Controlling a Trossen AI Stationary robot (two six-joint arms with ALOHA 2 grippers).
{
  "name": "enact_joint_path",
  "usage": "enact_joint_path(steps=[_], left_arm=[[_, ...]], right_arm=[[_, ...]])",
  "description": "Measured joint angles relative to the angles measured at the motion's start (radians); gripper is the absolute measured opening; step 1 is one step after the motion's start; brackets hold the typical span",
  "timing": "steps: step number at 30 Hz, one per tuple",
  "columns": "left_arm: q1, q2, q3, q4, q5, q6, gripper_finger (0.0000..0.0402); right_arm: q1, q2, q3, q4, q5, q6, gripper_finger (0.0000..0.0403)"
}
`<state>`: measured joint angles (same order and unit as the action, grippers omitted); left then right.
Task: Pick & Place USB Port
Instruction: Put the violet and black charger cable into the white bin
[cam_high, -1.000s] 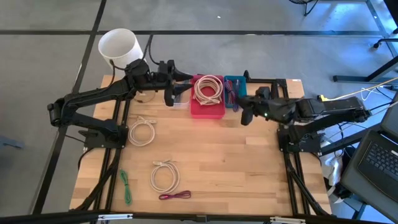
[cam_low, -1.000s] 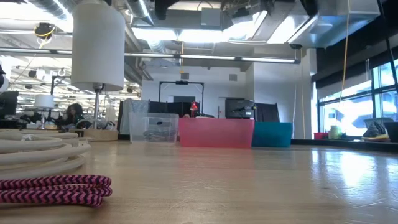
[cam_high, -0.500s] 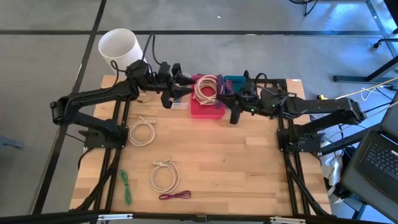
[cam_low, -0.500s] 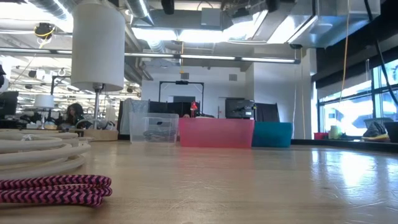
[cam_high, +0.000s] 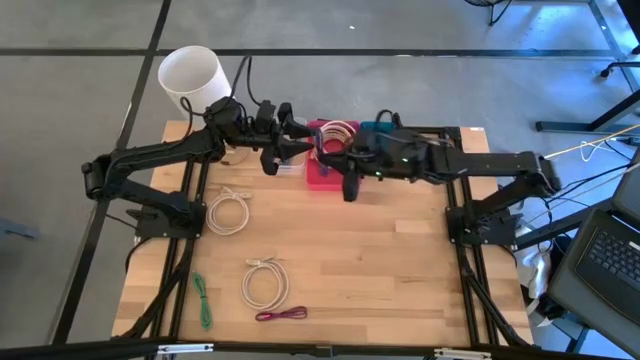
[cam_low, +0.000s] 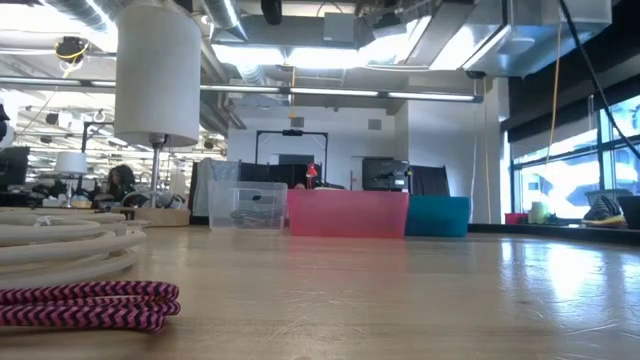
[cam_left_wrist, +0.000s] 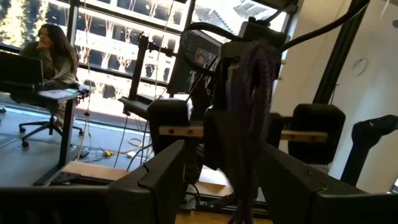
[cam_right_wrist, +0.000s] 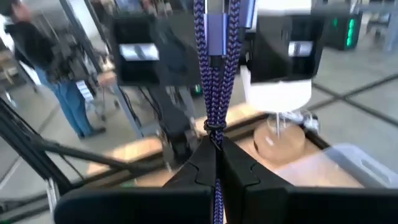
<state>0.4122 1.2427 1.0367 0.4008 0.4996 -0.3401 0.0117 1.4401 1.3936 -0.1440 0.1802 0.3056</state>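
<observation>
A blue-purple braided cable bundle (cam_right_wrist: 215, 74) is held by my right gripper (cam_high: 325, 152), which is shut on it above the pink bin (cam_high: 322, 178). My left gripper (cam_high: 298, 143) faces it from the table's left, level and open. In the left wrist view the cable (cam_left_wrist: 247, 106) shows between my left fingers (cam_left_wrist: 163, 176), a little beyond their tips and not touching them. My right gripper pinches the cable bundle between its two fingers, just below the bundle's tie (cam_right_wrist: 214, 127). The fingers (cam_right_wrist: 191, 168) come in level from the table's right. Several strands lie side by side in the hold. The bundle runs on past the fingertips, clear of table and bins.
A clear bin (cam_high: 290, 163), the pink bin holding a white coiled cable (cam_high: 340, 133), and a teal bin (cam_high: 378, 130) stand at the far edge. A white lamp (cam_high: 190, 74) stands far left. Two white coils (cam_high: 228, 211) (cam_high: 265, 283), a green cable (cam_high: 203, 300) and a magenta cable (cam_high: 282, 314) lie on the table.
My right gripper has carried the cable toward the table's left, from beside the teal bin to over the pink bin, close to my left gripper. My left gripper has barely moved.
</observation>
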Motion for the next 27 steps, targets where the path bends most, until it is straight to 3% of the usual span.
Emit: enact_joint_path(steps=[5, 27], left_arm=[[0.0, -0.002, 0.0, 0.001, 0.018, -0.006, 0.0185], [0.0, -0.001, 0.0, 0.0, 0.053, -0.004, 0.0175]], right_arm=[[-0.016, 0.058, 0.068, -0.037, -0.054, -0.026, 0.0], [-0.075, 0.065, 0.071, -0.032, -0.103, -0.063, 0.0]])
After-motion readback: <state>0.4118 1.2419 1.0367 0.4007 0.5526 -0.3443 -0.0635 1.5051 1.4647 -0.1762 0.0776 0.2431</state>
